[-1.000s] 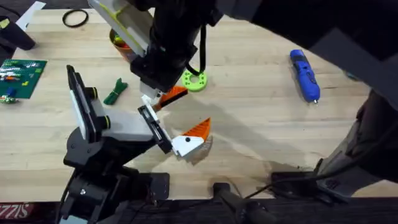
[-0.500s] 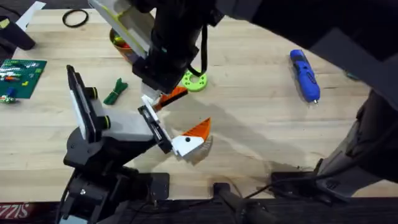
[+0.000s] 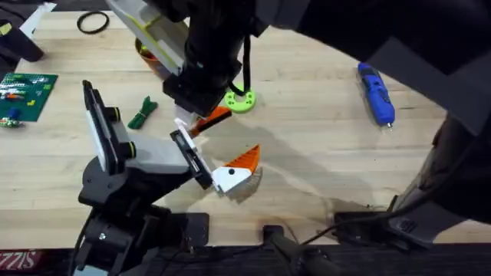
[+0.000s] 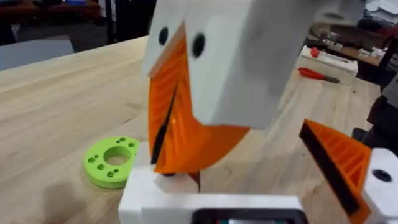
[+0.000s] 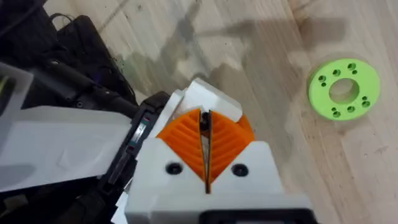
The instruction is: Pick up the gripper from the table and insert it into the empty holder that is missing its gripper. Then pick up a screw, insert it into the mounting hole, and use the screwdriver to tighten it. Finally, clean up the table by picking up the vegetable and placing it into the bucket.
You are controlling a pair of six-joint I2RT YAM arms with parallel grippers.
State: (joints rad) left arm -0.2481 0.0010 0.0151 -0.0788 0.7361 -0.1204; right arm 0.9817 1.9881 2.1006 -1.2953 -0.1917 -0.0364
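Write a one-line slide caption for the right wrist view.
Right gripper, orange pads pressed together on the gripper at the holder, green ring lying on the table.

Right arm (image 3: 222, 46): black links, bulky dark wrist housing, black cable looping down at 3 o'clock of wrist. Right gripper (image 5: 205, 140): white blocky finger bases, two dark round screw holes, orange ribbed pads (image 5: 227, 140) fanning from centre seam. Left arm base (image 3: 115, 230): black, squat, at 7 o'clock of overhead view.
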